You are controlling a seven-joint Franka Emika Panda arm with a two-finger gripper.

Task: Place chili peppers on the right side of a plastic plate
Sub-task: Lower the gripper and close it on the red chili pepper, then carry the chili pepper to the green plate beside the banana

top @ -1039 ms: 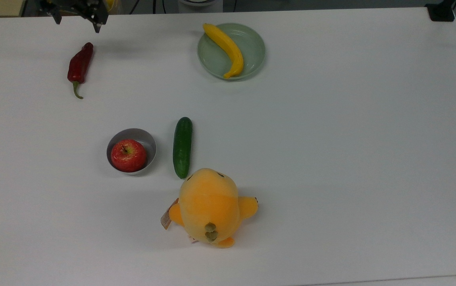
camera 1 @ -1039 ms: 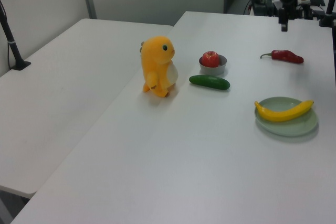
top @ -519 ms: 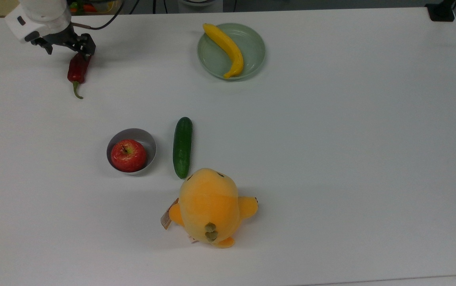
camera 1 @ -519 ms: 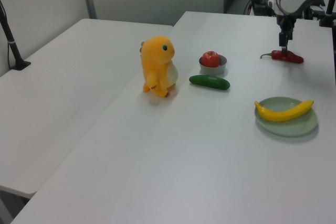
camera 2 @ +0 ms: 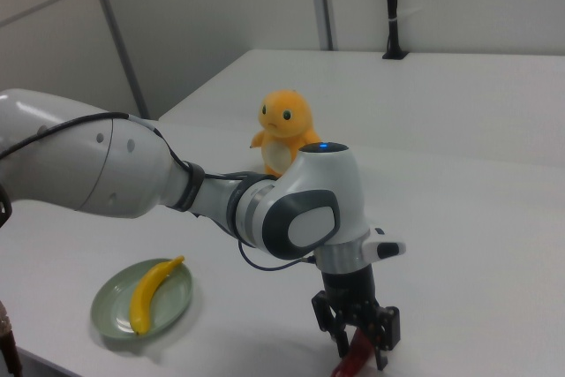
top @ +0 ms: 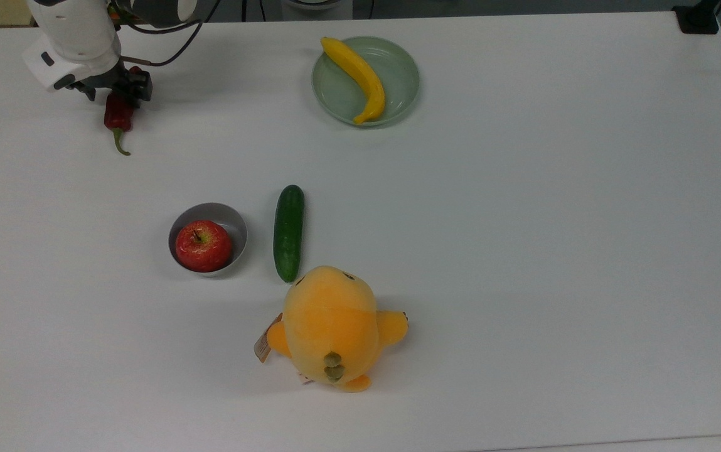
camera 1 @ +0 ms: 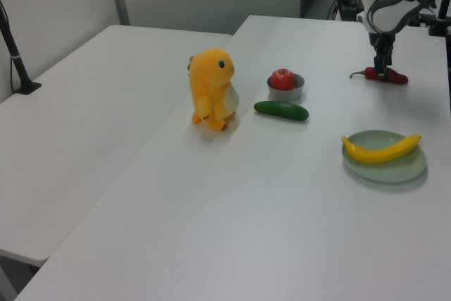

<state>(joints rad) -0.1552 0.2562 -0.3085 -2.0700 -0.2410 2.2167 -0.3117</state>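
Chili pepper (top: pixel 118 117) on table (top: pixel 523 251) at the top view's far left, well apart from plastic plate (top: pixel 398 69). Gripper (top: pixel 120 95) down over its middle, jaws straddling; closure not discernible. Judged light, slick, slightly yielding; best gripped mid-body, not stem.

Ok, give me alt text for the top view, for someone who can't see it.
A white robot arm's gripper sits over a dark red chili pepper at the top view's upper left; a pale green round plate holding a yellow banana lies far to its right.
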